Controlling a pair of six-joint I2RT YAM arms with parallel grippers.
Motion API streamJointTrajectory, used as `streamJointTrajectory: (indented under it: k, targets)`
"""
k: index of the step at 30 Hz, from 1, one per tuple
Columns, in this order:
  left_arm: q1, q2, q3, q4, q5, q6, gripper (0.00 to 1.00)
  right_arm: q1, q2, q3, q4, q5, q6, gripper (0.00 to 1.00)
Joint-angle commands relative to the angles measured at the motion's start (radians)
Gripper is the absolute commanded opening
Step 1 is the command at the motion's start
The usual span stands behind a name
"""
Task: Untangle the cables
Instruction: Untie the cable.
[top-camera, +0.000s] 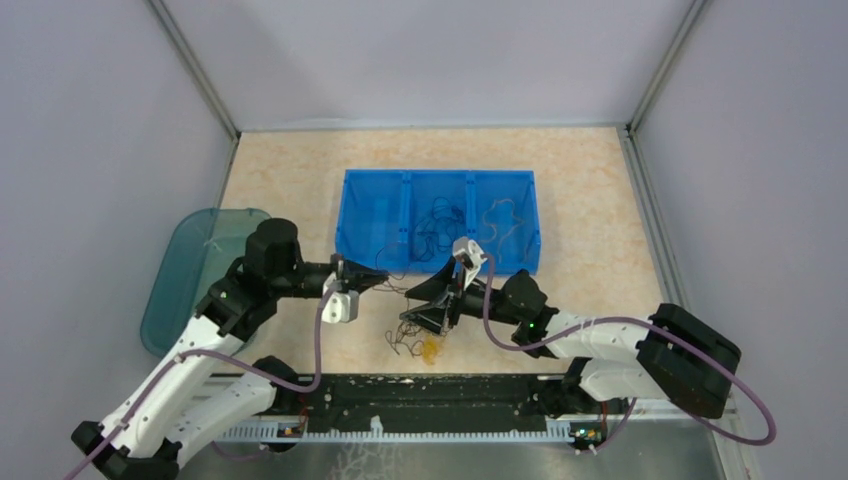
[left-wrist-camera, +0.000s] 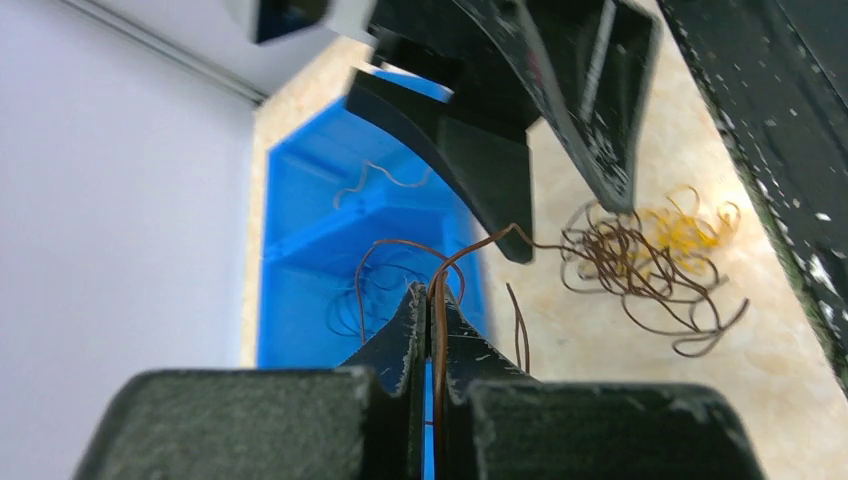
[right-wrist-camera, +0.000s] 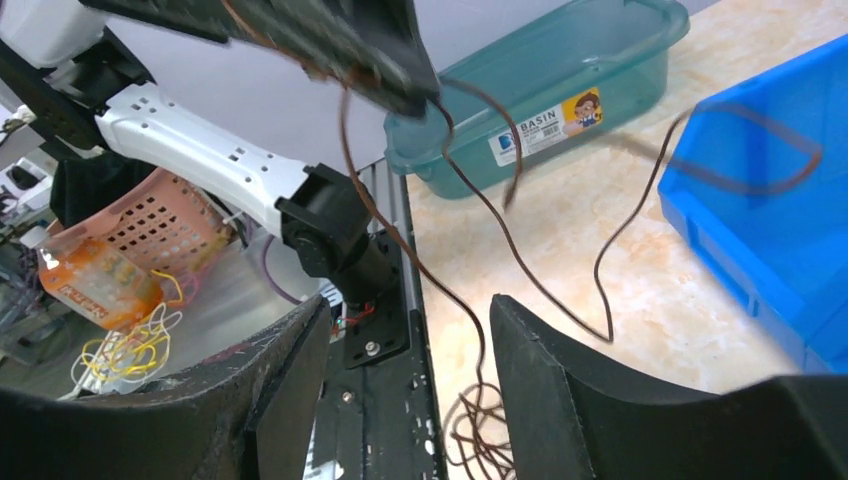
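Observation:
The cables lie partly as a dark tangle (top-camera: 410, 343) with a yellow-orange clump (top-camera: 432, 348) on the table in front of the blue bin (top-camera: 372, 200). The same tangle (left-wrist-camera: 640, 262) shows in the left wrist view. More thin cables (top-camera: 441, 222) lie inside the bin. My left gripper (left-wrist-camera: 436, 300) is shut on one dark brown cable (left-wrist-camera: 480, 243), which runs from the jaws to the tangle. My right gripper (right-wrist-camera: 410, 308) is open high above the tangle. That cable (right-wrist-camera: 455, 295) hangs down through the gap between its fingers (right-wrist-camera: 555, 380), and neither finger pinches it.
A teal see-through basin (top-camera: 190, 265) sits at the table's left edge, also seen as the basin (right-wrist-camera: 540, 90) in the right wrist view. The black base rail (top-camera: 440, 400) runs along the near edge. A pink basket (right-wrist-camera: 150, 230) stands off the table.

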Motion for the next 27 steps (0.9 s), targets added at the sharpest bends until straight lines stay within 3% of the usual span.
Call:
streamJointTrajectory:
  k: [1,4,12,16,23,27]
  targets:
    - [-0.005,0.005,0.094,0.085,0.035,-0.105,0.0,-0.005,-0.012,0.015,0.044,0.03,-0.04,0.61]
    - [-0.004,0.015,0.12,0.086,0.046,-0.13,0.0,0.0,0.039,0.05,0.083,0.003,-0.034,0.61]
    - [-0.006,0.044,0.189,0.093,0.042,-0.165,0.01,0.013,0.242,0.116,0.328,-0.028,0.078,0.44]
    - [-0.006,0.048,0.2,0.113,0.038,-0.197,0.01,0.039,0.328,0.149,0.409,-0.018,0.111,0.42]
    - [-0.009,0.051,0.226,0.155,0.033,-0.27,0.01,0.082,0.328,0.155,0.333,0.104,0.035,0.39]
    - [-0.009,0.063,0.291,0.265,0.003,-0.339,0.01,0.099,0.331,0.116,0.252,0.15,-0.027,0.39]
